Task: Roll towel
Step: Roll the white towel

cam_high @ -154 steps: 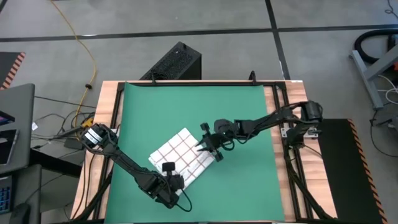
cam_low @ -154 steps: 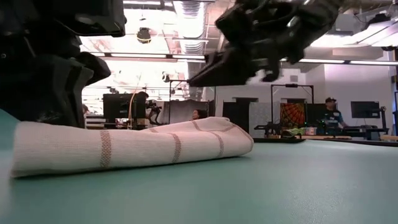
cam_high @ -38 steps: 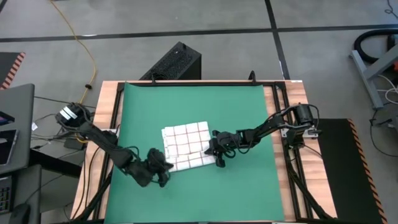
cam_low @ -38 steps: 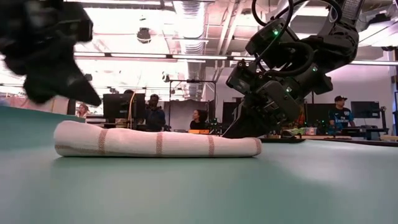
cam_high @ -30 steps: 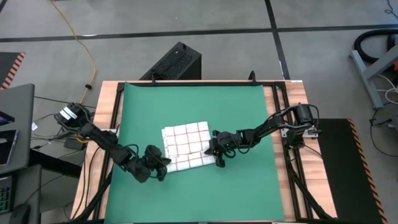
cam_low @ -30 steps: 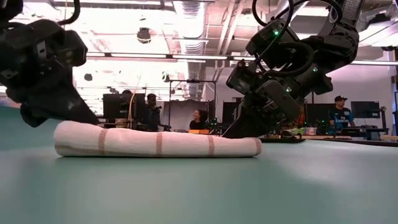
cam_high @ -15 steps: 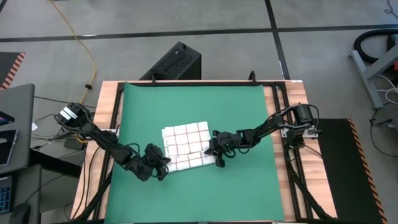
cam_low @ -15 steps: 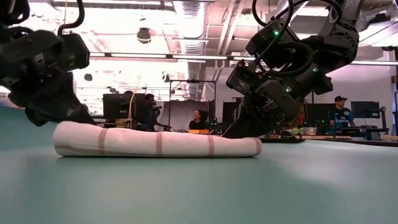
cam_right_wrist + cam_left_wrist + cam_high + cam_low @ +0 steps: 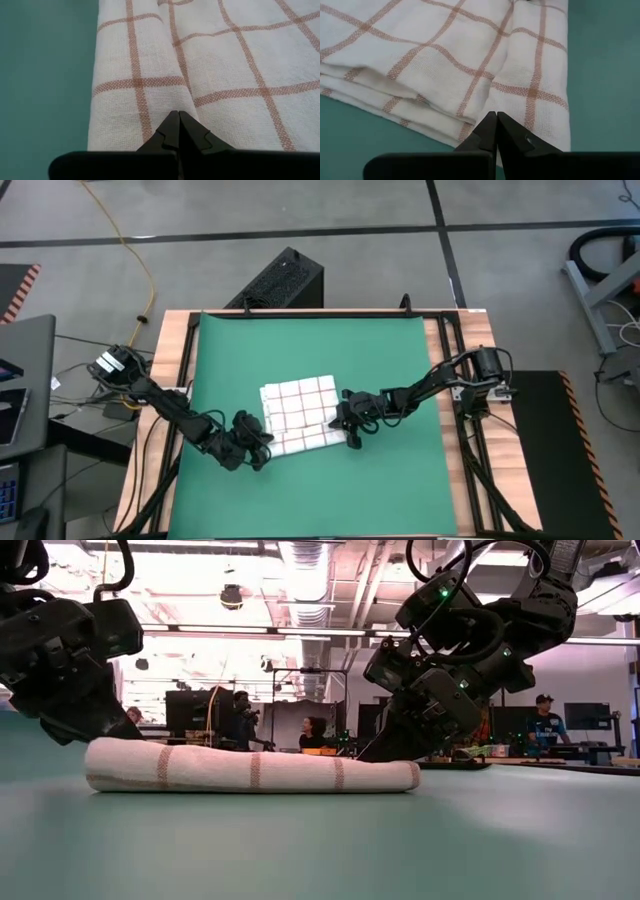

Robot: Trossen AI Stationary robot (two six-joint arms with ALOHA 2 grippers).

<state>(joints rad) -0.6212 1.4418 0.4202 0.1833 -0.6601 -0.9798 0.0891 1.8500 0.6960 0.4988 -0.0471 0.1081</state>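
The towel (image 9: 301, 416) is seen lying folded on the green mat (image 9: 400, 360), near the mat's middle and a little toward the front edge. From table height it is shown as a low, flat bundle (image 9: 250, 768) with several layers stacked at its near edge.

The left gripper (image 9: 258, 448) is placed at the towel's front left corner, and its fingers are pressed together with nothing between them; in the left wrist view the closed tips (image 9: 492, 125) are set just at the layered edge of the cloth (image 9: 445, 65).

The right gripper (image 9: 344, 423) is held low at the towel's right edge. Its fingers (image 9: 176, 127) are closed to a narrow point resting against the cloth (image 9: 210, 65); whether any fabric is pinched cannot be told.

No containers are seen on the table.
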